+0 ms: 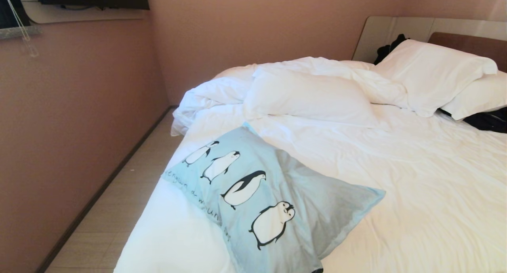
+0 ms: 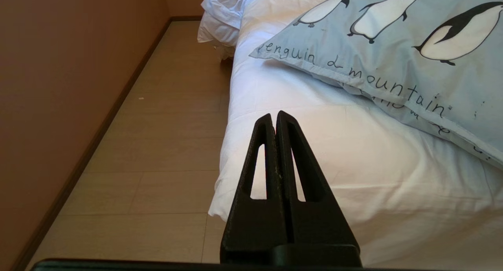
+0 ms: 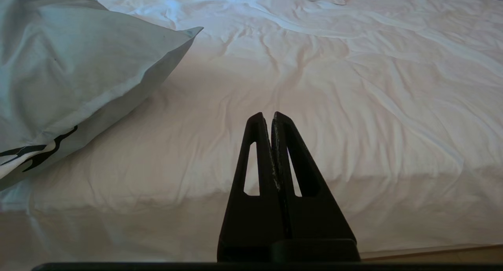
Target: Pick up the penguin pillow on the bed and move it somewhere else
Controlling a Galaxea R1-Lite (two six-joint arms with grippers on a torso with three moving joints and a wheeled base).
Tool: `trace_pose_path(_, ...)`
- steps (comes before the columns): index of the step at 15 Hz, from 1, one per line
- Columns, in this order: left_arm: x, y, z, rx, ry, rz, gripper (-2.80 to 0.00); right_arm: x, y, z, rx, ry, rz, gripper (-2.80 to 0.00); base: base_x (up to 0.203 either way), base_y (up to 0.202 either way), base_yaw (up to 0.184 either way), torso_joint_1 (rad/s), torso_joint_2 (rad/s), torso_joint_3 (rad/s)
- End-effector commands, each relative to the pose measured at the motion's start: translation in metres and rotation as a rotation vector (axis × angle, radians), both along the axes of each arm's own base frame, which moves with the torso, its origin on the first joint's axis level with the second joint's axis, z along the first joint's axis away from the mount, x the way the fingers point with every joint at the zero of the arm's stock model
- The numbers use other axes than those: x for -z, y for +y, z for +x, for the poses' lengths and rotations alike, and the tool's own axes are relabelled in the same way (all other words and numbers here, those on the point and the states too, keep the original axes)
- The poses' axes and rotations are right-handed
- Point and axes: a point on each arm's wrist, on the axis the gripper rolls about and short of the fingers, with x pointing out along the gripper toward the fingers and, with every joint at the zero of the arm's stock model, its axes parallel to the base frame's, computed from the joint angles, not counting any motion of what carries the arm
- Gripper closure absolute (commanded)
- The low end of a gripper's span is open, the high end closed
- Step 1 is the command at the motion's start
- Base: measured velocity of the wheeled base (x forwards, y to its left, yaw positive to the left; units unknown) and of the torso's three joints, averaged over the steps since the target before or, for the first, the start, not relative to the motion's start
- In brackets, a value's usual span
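I hold both end effectors, left end effector and right end effector, closed and empty; the limp light-blue fabric penguin pillow lying on the white-duveted bed could slip floorward from a shallow pinch.

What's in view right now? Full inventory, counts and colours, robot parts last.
penguin pillow: 1, light blue with black-and-white penguins and dark script, lying flat on the bed's near left corner
bed: 1, wrinkled white sheets, fills the middle and right of the head view
duvet: 1, white, bunched across the far part of the bed
white pillows: 3, two stacked at the head end, far right, one lying flat beyond the penguin pillow
headboard: 1, brown with pale beige surround, far right
dark clothing: black, by the white pillows; count unclear
floor: pale wood-look boards, left of the bed
wall: pinkish brown, left and back
left gripper: 1, black, shut, over the bed's left edge
right gripper: 1, black, shut, over bare sheet beside the penguin pillow
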Motion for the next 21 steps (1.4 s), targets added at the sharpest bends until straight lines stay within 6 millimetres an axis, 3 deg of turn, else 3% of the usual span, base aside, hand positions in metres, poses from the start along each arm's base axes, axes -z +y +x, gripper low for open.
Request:
trace_pose_path(1,0.0000,0.0000,0.0000,-0.001,-0.001,0.000,0.00,0.0004,0.0000,0.0000,0.000,-0.001,-0.001,0.00,0.000,0.000,0.000,0.000,0.00,0.000)
trace_pose_path(21,-0.0001,0.0000,0.0000,-0.001,-0.001,-0.001,0.00,-0.0001,0.0000,-0.0001,-0.001,-0.004,-0.002,0.00,0.000,0.000,0.000,0.000,0.00,0.000)
